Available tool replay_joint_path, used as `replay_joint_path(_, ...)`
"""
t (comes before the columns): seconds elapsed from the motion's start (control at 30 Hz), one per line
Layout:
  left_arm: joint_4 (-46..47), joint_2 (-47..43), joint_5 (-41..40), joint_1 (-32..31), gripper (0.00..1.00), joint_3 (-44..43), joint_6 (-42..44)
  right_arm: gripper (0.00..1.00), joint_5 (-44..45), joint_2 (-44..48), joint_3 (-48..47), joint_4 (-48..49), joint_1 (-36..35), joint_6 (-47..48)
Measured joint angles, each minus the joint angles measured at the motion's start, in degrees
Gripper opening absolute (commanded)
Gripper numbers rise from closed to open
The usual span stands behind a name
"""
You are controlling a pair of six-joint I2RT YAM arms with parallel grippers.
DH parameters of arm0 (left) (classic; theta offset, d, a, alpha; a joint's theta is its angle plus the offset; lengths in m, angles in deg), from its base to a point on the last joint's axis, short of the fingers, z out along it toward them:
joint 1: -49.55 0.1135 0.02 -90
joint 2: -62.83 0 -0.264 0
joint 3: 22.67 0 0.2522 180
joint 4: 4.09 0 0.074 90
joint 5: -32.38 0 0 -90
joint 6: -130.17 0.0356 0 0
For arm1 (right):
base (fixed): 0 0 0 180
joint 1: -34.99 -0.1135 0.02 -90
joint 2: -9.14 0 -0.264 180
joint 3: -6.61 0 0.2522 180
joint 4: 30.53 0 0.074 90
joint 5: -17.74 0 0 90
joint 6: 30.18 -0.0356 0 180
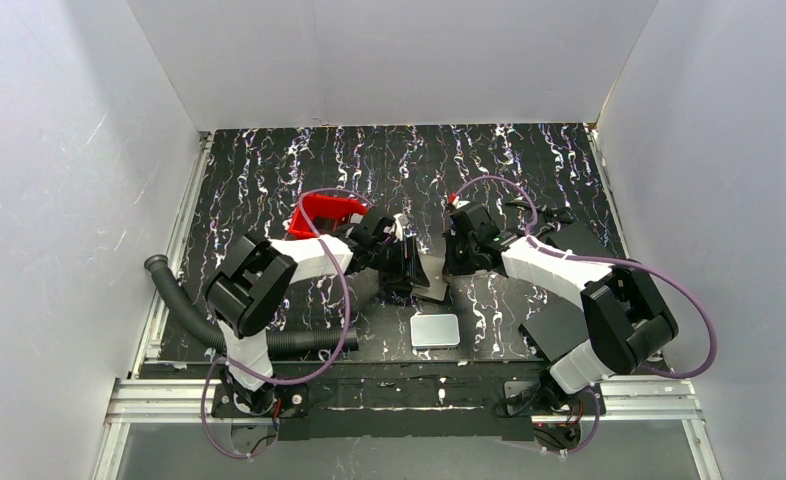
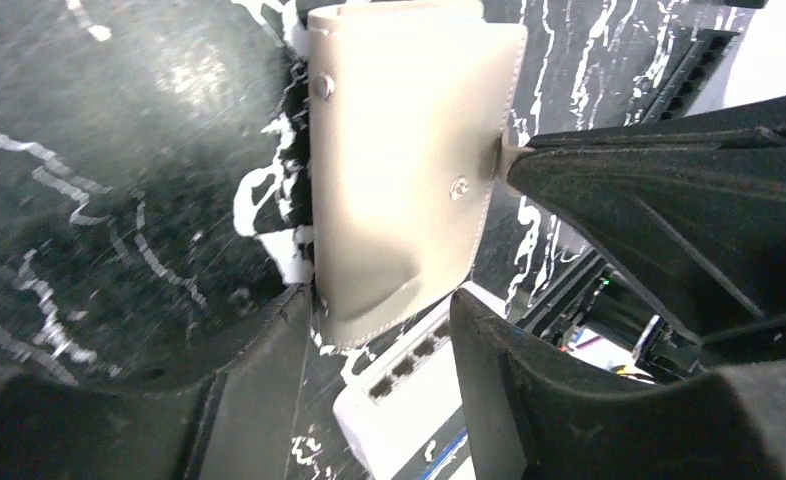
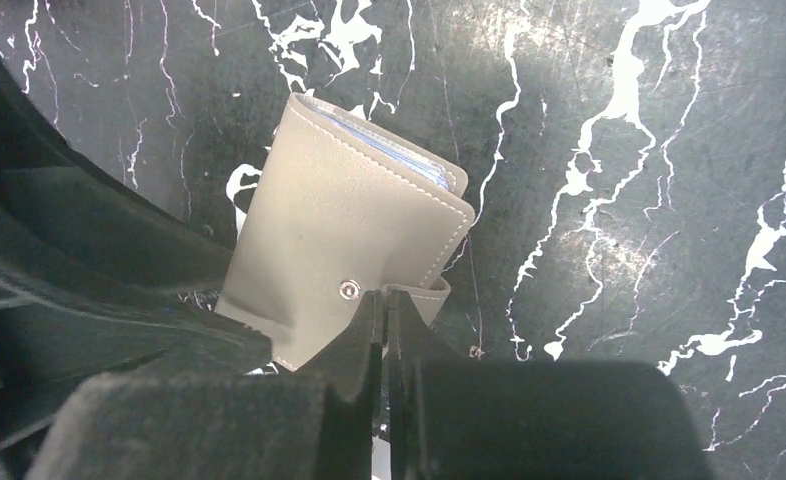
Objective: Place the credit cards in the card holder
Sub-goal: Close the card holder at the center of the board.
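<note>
The card holder [image 3: 349, 230], a beige-grey stitched pouch with a snap stud, sits mid-table between the two arms, tipped up at an angle and not lying flat, as far as I can tell. Pale blue edges of the clear plastic sleeves peek out of its open mouth, with no credit cards to be seen inside. The right gripper [image 3: 385, 295] is clenched tight on the holder's lower edge, just a thin pinch of the flap near the stud. The left gripper [image 2: 379, 310] stands with its jaws apart, the holder's rounded corner between them but nothing squeezed. Just below lies a white slab with a row of ports [image 2: 409, 390], and off to the left are the red tray [image 1: 324, 212] and a black corrugated hose [image 1: 184, 305] on the marbled black table [image 3: 669, 200]. My worry is that narrow pinch: with only one edge gripped, the holder could swing or twist. A slip of the flap would drop everything onto the slab or the table.
</note>
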Motion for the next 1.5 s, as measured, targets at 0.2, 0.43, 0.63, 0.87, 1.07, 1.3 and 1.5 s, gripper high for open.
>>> replay_joint_path(0.2,-9.94,-4.09,-4.85,0.07,0.57,-1.60,2.56,0.01,-2.95,0.11,0.87,1.44,0.72,1.01)
replay_joint_path(0.43,-14.75,-4.98,-6.14,0.02,0.18,-5.20,3.82,0.01,-4.98,0.11,0.87,1.88,0.74,1.64)
replay_joint_path(0.63,-11.08,0.00,-4.24,-1.75,0.05,-9.60,2.80,0.01,-5.51,0.09,0.85,1.88,0.74,1.64)
replay_joint_path(0.87,-10.29,3.85,-4.66,-2.56,0.01,-9.86,2.45,0.01,-5.92,-0.20,0.79,1.90,0.74,1.42)
replay_joint_path(1.07,-8.39,3.78,-4.50,-2.54,0.00,-8.81,1.81,0.01,-6.56,-0.83,0.79,2.43,0.74,1.33)
replay_joint_path(1.3,-6.12,3.54,-3.96,-2.32,0.00,-7.50,0.72,0.01,-7.15,-2.29,0.81,3.89,0.74,0.94)
replay_joint_path(1.5,-5.22,3.26,-3.98,-2.32,0.00,-6.84,0.48,0.01,-6.64,-2.89,0.79,4.07,0.72,1.03)
